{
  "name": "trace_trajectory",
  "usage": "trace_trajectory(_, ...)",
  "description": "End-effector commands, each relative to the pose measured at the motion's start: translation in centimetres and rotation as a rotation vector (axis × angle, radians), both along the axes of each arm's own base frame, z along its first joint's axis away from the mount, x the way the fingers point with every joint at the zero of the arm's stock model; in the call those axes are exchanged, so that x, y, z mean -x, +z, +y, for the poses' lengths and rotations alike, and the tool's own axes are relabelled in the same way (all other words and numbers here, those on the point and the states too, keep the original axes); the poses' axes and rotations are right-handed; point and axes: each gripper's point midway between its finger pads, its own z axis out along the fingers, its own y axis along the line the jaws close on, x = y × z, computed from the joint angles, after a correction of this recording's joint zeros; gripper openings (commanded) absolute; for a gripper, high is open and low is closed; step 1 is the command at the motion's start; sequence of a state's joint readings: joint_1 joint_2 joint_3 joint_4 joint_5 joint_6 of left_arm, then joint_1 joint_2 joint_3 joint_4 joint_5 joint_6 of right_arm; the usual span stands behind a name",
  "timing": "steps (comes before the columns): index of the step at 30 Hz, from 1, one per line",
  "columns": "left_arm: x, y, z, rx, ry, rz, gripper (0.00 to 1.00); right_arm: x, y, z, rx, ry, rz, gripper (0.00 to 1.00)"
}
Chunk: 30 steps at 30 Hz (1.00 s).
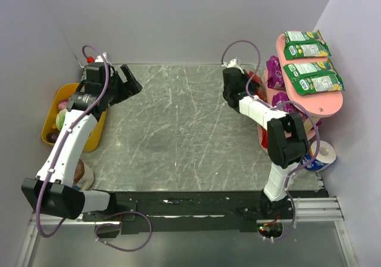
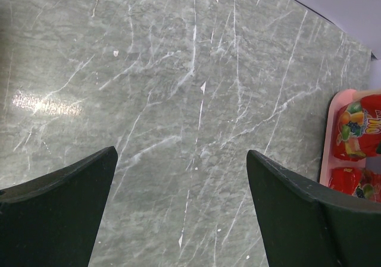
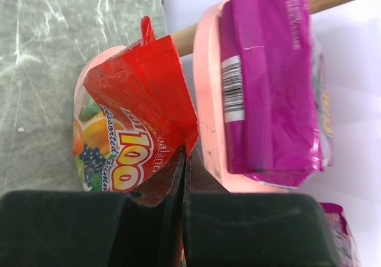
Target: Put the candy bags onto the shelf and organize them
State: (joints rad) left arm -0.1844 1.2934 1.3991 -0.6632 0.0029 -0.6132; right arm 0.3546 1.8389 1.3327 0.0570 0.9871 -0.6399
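The pink three-tier shelf [image 1: 324,103] stands at the right edge. Four green candy bags [image 1: 305,45] [image 1: 312,77] lie on its top board. A purple bag [image 1: 274,71] shows on the middle board, and takes up much of the upper right of the right wrist view [image 3: 268,88]. My right gripper [image 1: 255,87] [image 3: 184,160] is shut on the edge of a red fruit-print bag [image 3: 137,118] that lies over the lowest board [image 3: 95,70]. In the left wrist view two red bags [image 2: 357,130] [image 2: 351,180] show on that board [image 2: 329,136]. My left gripper [image 1: 128,85] [image 2: 181,154] is open and empty over the bare table.
A yellow bowl [image 1: 56,109] with toy vegetables sits at the far left by the wall. A white and blue roll [image 1: 324,157] stands beside the right arm, below the shelf. Grey walls close in the back and both sides.
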Motion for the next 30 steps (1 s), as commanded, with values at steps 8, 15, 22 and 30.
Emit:
trace_trajectory(8,0.2,0.8,0.3,0.0,-0.005,-0.027,0.96,-0.4,-4.9,0.8,-0.076,0.029,0.129,0.0)
trace_trajectory(15,0.3,0.8,0.6,-0.009,0.001,-0.029,0.96,-0.5,-7.7,0.7,-0.07,0.018,0.201,0.0)
trace_trajectory(22,0.3,0.9,0.9,-0.012,0.006,-0.028,0.96,-0.3,-9.5,-1.2,-0.07,-0.039,0.229,0.0)
trace_trajectory(30,0.1,0.7,0.8,-0.01,0.004,-0.02,0.96,-0.5,-9.8,-3.4,-0.073,-0.107,0.223,0.0)
